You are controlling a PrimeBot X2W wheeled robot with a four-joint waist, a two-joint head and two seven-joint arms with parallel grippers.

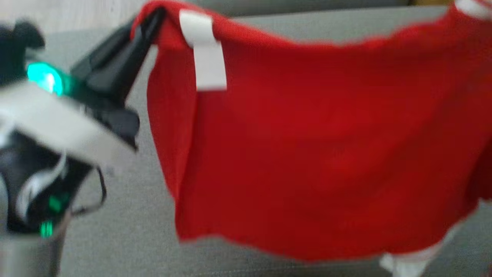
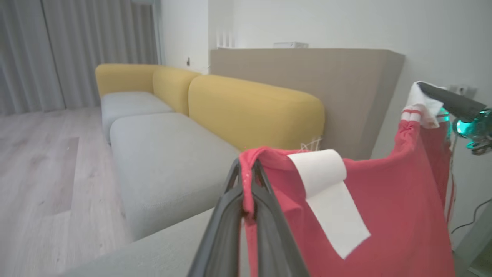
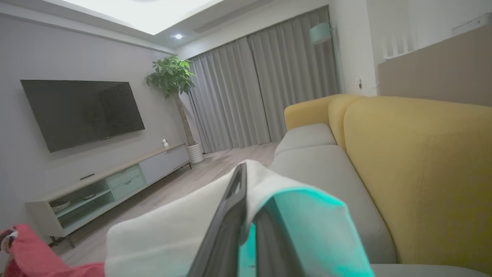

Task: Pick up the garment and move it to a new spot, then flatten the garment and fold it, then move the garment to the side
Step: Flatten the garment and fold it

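Sofa (image 2: 169, 161): grey seat cushions with yellow back cushions lay below and beyond both claws.
Garment (image 1: 315, 154): red cloth hung in the air, stretched between the two claws. Its top edge sagged between them and its lower hem hung free over the grey seat. The head view was blurred, so I could not tell whether the hem touched the seat.
Left claw (image 2: 246, 165): closed tight, with its two dark fingers pinching one top corner of the red cloth, which bunched between them.
Right claw (image 3: 243, 171): closed tight on the opposite top corner, with cloth draped over its fingers.
White trim (image 3: 173, 231): this edge of the garment was the part caught in the right claw.
White strip (image 2: 330, 196): it hung folded over the top edge just beside the left claw, on the side toward the right claw.
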